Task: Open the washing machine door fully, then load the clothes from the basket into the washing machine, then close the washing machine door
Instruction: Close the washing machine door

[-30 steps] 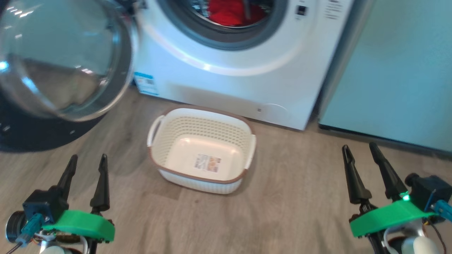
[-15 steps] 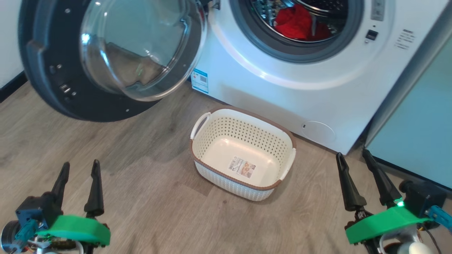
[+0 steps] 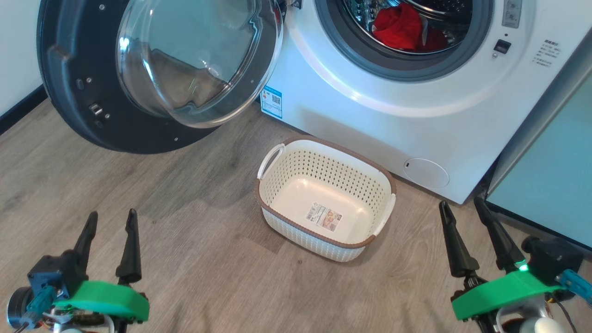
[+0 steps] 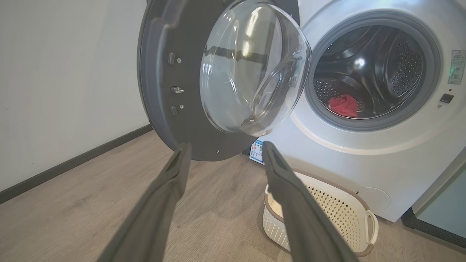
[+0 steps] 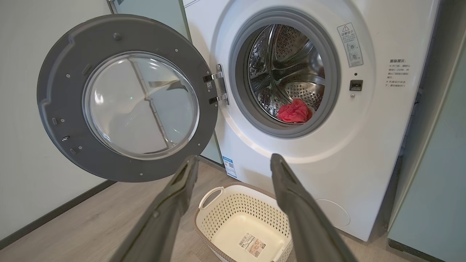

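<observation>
Two dark, long-fingered grippers sit low in your head view, the left gripper [image 3: 113,212] at the lower left and the right gripper [image 3: 460,201] at the lower right. On each the fingers stand wide apart with only air between them, above the grey-brown wood-look floor [image 3: 208,277]. The large round washing machine door with its wide black rim and bulging clear glass [image 3: 185,60] is swung out to your left on its metal hinge [image 5: 217,87], its inner face turned toward you. The big white front-loading washing machine [image 3: 370,120] stands at the back edge of the floor, with a pale teal cabinet [image 3: 555,185] just beside it on your right. The red fabric clothes [image 3: 400,30] lie as a soft bundle in the bottom of the perforated steel drum [image 5: 291,65], inside the grey door seal [image 3: 397,74]. The cream-white rectangular plastic basket with a brown rim [image 3: 310,243] rests on the floor just in front of the machine, near its round flap [image 3: 426,172]. Its bare base shows a printed label [image 3: 323,217] (the print is too small to read). Both grippers hang well apart from basket and door.
</observation>
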